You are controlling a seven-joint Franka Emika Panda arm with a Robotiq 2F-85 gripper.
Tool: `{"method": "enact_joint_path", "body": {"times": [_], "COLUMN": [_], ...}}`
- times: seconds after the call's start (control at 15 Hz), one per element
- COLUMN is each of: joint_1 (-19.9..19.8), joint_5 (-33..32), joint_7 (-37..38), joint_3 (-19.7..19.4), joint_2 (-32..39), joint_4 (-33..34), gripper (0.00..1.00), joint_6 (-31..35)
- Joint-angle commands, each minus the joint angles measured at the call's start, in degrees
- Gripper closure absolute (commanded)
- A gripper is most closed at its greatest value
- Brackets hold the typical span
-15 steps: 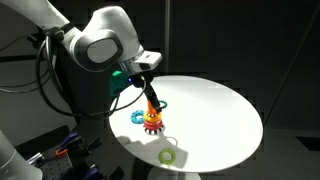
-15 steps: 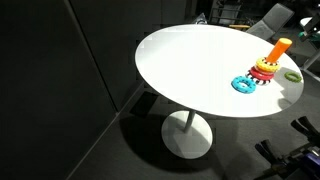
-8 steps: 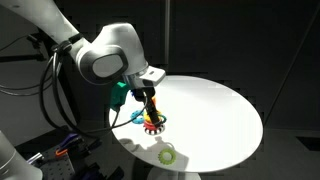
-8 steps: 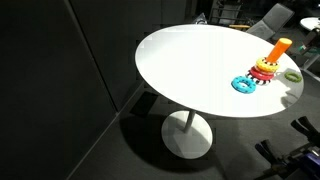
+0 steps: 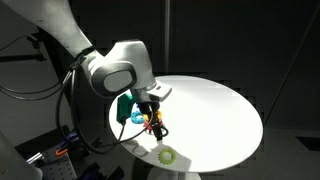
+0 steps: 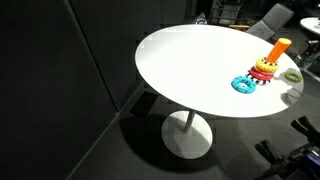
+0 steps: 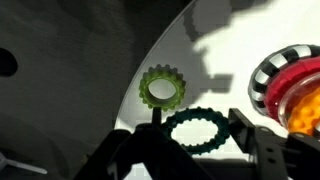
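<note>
In the wrist view my gripper (image 7: 198, 128) is shut on a dark green toothed ring (image 7: 172, 128), one finger on each side of it, above the white table (image 7: 230, 60). Just beyond lies a light green ring (image 7: 161, 88). At the right edge stands the stacking toy (image 7: 288, 85), yellow ring uppermost. In an exterior view the gripper (image 5: 152, 112) hangs low beside the stacking toy (image 5: 156, 124), with a blue ring (image 5: 135, 118) next to it and the light green ring (image 5: 167, 155) near the table's front edge.
The round white table (image 6: 190, 60) stands on a single pedestal in a dark room. In an exterior view the stacking toy (image 6: 268, 66), blue ring (image 6: 243, 83) and light green ring (image 6: 292, 75) sit near the table's edge. Cables and clutter (image 5: 60, 150) lie under the arm.
The arm has dropped from above the orange post and swung toward the table's near edge, now low beside the stack. The jaws have kept the same width.
</note>
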Motion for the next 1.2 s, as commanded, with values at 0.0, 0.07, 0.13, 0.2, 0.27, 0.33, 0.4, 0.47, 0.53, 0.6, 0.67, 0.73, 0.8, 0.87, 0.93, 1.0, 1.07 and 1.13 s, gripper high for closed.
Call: {"method": "enact_joint_path", "body": {"times": [0.0, 0.07, 0.13, 0.2, 0.27, 0.33, 0.4, 0.47, 0.53, 0.6, 0.67, 0.73, 0.8, 0.87, 0.93, 1.0, 1.07, 1.13], "joint_1": [2.44, 3.1, 3.81, 4.59, 5.4, 6.28, 7.35, 8.34, 9.34, 10.39, 11.31, 12.15, 13.01, 13.64, 14.08, 14.51, 14.78, 14.8], "joint_5": [-1.15, -0.99, -1.07, -1.18, -1.02, -1.06, -1.37, -1.09, -0.75, -0.49, -0.06, 0.31, 0.5, 0.74, 1.14, 1.43, 1.76, 2.25], "joint_7": [1.48, 1.34, 1.38, 1.52, 1.4, 1.48, 1.89, 1.85, 1.74, 1.66, 1.33, 1.02, 0.88, 0.59, 0.22, 0.05, -0.15, -0.5], "joint_3": [-3.03, -3.78, -4.64, -5.53, -6.45, -7.45, -8.74, -9.77, -10.78, -11.78, -12.56, -13.24, -13.93, -14.35, -14.5, -14.68, -14.72, -14.45], "joint_2": [4.36, 5.27, 6.21, 7.09, 7.99, 8.77, 9.69, 10.45, 11.2, 11.82, 12.33, 12.71, 13.03, 13.25, 13.22, 13.31, 13.28, 13.05], "joint_4": [3.13, 3.62, 4.1, 4.58, 5.0, 5.34, 5.76, 6.02, 6.27, 6.38, 6.45, 6.47, 6.49, 6.46, 6.31, 6.25, 6.17, 6.06], "gripper": [0.58, 0.58, 0.58, 0.58, 0.58, 0.58, 0.58, 0.58, 0.58, 0.58, 0.58, 0.39, 0.23, 0.06, 0.03, 0.0, 0.0, 0.0], "joint_6": [1.05, 1.45, 2.06, 2.79, 3.68, 4.56, 5.7, 6.48, 7.11, 7.62, 7.98, 8.17, 8.26, 8.32, 8.15, 8.06, 7.87, 7.47]}}
